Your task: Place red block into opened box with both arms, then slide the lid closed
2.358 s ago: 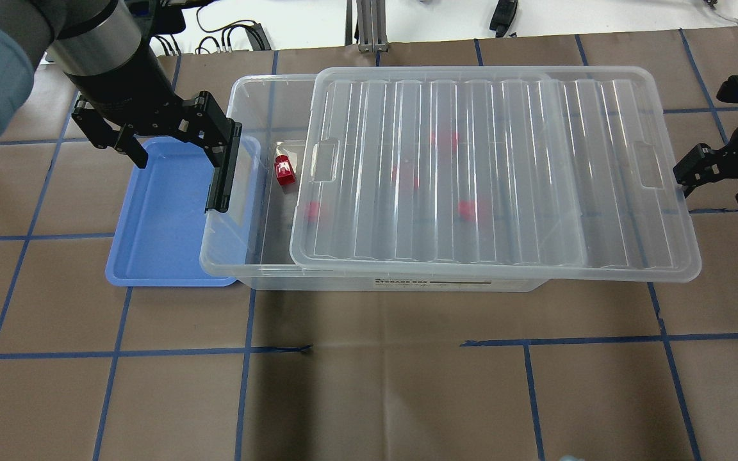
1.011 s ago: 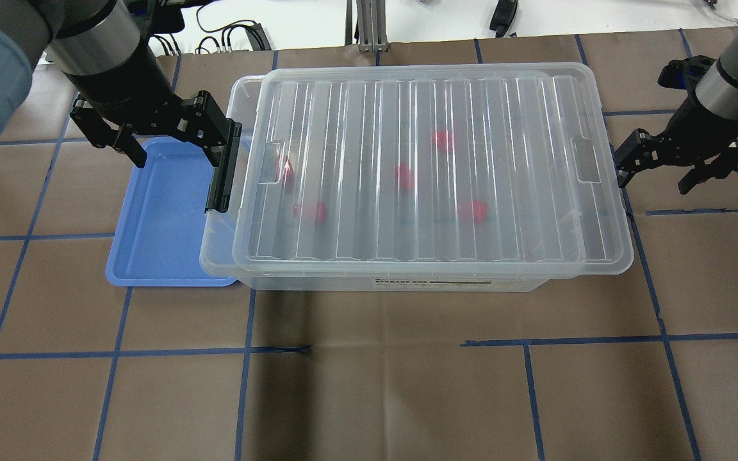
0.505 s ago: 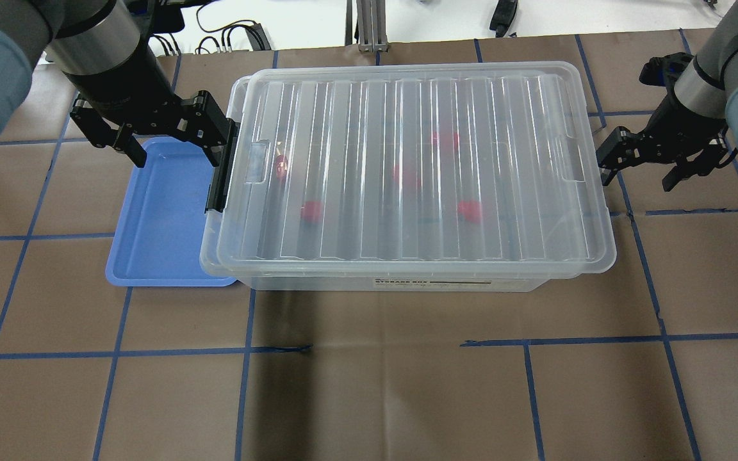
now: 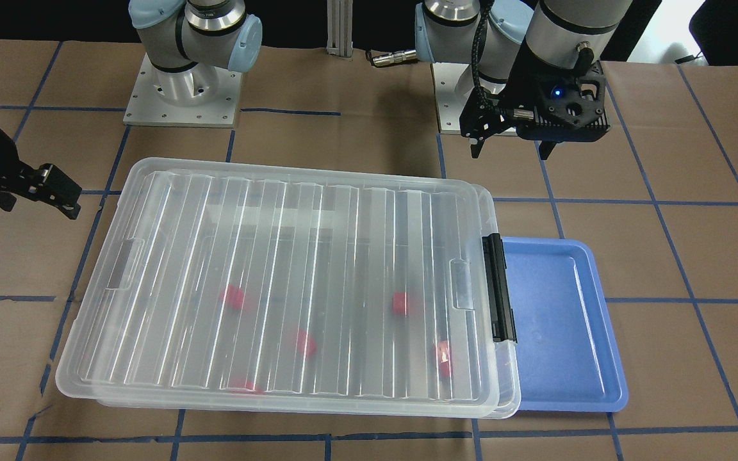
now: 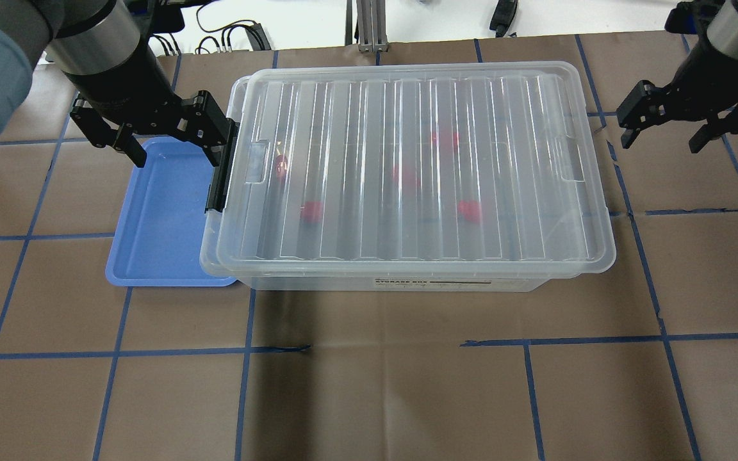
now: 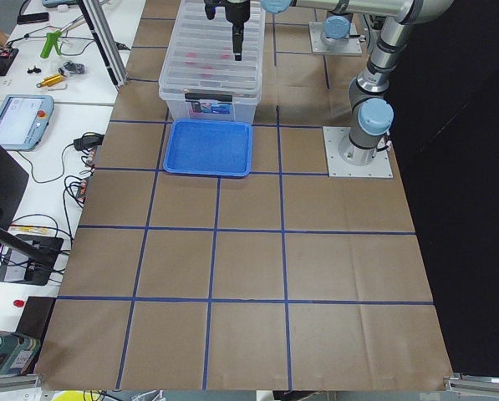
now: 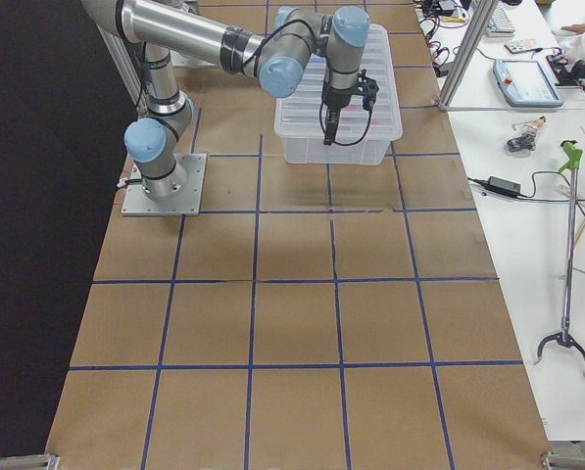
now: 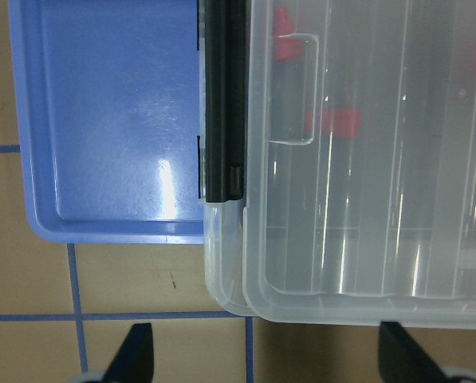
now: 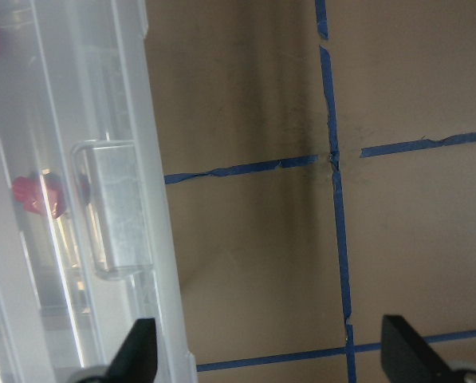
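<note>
Left wrist-mounted view, nearest first: left jaws spread wide and empty, both tips over bare surface [image 8: 142, 271]. Just ahead of them is a corner of the box [image 8: 222, 255], with a thin strip of its rim showing beyond the edge of the lid [image 8: 365, 199]. Farther ahead lie the black latch bar [image 8: 223, 96] and, to one side, the blue tray [image 8: 102, 120]. A red block [image 8: 333, 121] shows through the lid beside its recessed tab [image 8: 292, 88]. Overhead, five blocks sit in the box, all between the two pairs of jaws. Right jaws are likewise spread and empty, near the lid's opposite short edge but clear of it. That end overhangs the box slightly, so I judge the lid almost home, with a short push toward the latch left. Handling, judged: the lid is thin, light, slick plastic. Its ribs stiffen it across, but it will likely flex or skew if pushed off-centre. Best contact is the middle of the short edge or the tab, with one finger as a pusher. The blocks are light and glossy, and need no further handling.
</note>
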You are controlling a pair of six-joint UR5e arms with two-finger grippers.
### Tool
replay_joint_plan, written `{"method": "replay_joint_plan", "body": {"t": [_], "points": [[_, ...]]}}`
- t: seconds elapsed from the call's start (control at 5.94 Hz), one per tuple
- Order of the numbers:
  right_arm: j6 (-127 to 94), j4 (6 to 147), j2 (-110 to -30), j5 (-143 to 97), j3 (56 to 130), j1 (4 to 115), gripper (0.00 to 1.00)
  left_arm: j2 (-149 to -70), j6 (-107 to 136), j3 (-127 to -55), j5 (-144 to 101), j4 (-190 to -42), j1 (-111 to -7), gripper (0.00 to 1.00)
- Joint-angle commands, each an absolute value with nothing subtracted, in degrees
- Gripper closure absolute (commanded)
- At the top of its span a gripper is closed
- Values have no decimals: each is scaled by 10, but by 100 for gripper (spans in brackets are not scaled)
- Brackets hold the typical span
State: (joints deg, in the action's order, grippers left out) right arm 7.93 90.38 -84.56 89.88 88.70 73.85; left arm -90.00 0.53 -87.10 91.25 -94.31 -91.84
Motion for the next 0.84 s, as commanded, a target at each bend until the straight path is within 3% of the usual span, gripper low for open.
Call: {"method": "replay_joint_plan", "body": {"t": [0.0,0.67], "points": [[21,820,-843,894,807,786,0,-900,5,-871,912,-943,-918,2],[-33,814,-839,896,793,889,0,-900,5,-871,912,-943,-918,2]]}}
